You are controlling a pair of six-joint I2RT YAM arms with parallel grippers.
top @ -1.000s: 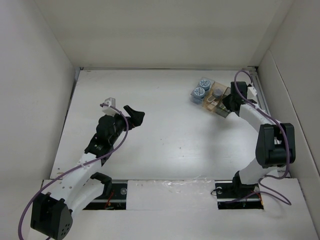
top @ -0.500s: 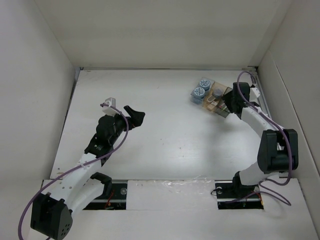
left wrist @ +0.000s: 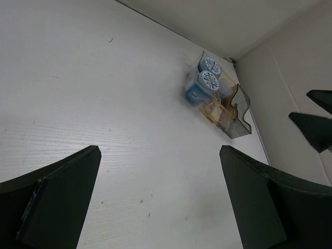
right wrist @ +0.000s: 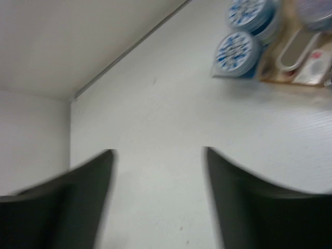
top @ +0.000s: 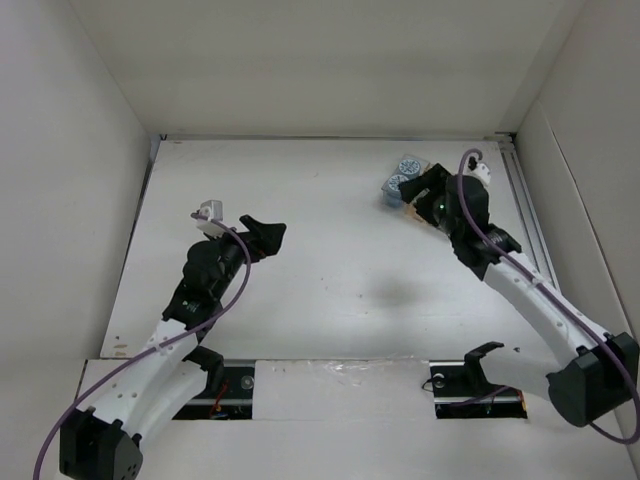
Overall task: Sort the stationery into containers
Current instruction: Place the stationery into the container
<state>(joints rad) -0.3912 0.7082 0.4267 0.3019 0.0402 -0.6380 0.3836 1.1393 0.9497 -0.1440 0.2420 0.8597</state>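
Top view: holding the left gripper (top: 262,235) wide open and empty above the left part of the table (top: 330,290), well apart from the tray (top: 386,196). Hanging the right gripper (top: 425,190) just beside the tray at the far right, hiding a part of it. Showing two discs (top: 408,164) in the blue-grey compartments.

Left wrist view: spreading both fingers (left wrist: 57,192) wide, gripping nothing. Looking at the tray far ahead, near the side wall.

Right wrist view, blurring a little: again standing wide open, gripping nothing. Seeing the discs and a pale clip (right wrist: 295,49) in the tan compartment, upper right.
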